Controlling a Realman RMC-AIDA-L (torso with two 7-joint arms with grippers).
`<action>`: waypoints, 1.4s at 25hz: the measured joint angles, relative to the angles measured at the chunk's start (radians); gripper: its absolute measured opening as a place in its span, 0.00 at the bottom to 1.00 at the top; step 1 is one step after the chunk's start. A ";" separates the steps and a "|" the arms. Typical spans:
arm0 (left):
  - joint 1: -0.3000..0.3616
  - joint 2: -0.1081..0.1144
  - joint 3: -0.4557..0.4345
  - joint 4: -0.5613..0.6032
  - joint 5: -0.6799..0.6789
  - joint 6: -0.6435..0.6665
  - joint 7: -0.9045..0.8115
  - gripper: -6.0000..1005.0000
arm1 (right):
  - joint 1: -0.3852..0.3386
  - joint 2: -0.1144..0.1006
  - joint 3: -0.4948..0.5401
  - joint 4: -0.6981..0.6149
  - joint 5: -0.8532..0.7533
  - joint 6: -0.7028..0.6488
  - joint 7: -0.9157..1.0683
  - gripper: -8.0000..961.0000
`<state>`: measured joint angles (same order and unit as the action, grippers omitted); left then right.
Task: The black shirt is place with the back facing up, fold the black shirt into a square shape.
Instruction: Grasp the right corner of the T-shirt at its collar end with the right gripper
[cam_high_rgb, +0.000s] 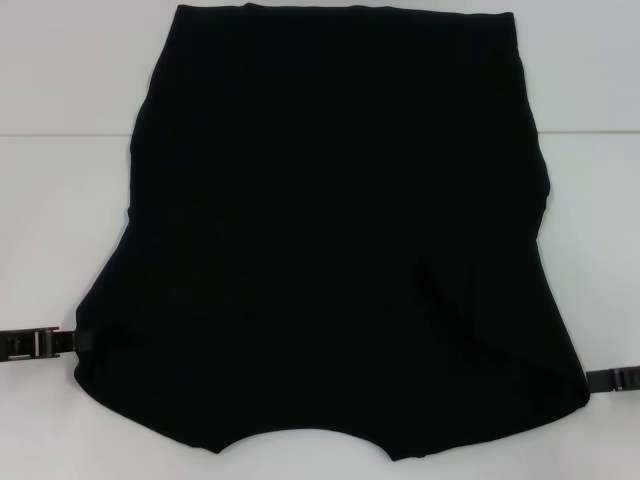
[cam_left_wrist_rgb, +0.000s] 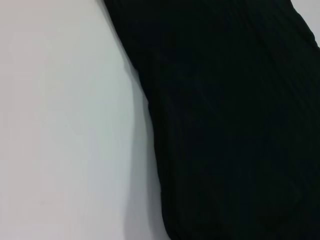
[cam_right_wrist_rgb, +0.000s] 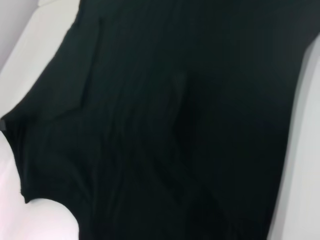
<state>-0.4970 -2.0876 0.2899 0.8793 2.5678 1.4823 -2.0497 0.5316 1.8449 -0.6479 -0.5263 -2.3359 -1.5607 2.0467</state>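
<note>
Left gripper (cam_high_rgb: 70, 342), right gripper (cam_high_rgb: 592, 380): at near corners of black shirt (cam_high_rgb: 340, 230); left nearly closed, gripping the shirt; right's opening impossible to tell. Between and beyond: shirt spread on white table (cam_high_rgb: 60, 150), sleeves tucked inward. Likely risk: uneven lift, tucked sleeves slipping loose.

Black shirt (cam_high_rgb: 340, 230) plain side up, spread flat, sleeves folded in, near corners at left gripper (cam_high_rgb: 40, 343) and right gripper (cam_high_rgb: 615, 380)

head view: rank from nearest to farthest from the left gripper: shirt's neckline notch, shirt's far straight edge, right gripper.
From the left gripper, at the black shirt's near-left corner:
1. Neckline notch, near edge, centre.
2. Far straight edge, across the table.
3. Right gripper, near-right corner.
</note>
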 joint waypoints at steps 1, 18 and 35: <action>0.000 0.000 0.000 -0.001 0.000 -0.002 0.000 0.03 | 0.002 0.000 -0.001 0.001 -0.008 0.003 0.005 0.74; 0.002 0.000 0.000 -0.002 0.000 -0.007 0.004 0.03 | 0.048 0.032 -0.012 0.009 -0.066 0.049 0.037 0.74; 0.005 0.000 0.000 -0.002 0.000 -0.013 0.008 0.03 | 0.058 0.042 -0.027 0.007 -0.067 0.048 0.053 0.74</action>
<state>-0.4924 -2.0877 0.2899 0.8775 2.5679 1.4695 -2.0419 0.5895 1.8865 -0.6745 -0.5195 -2.4032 -1.5126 2.1000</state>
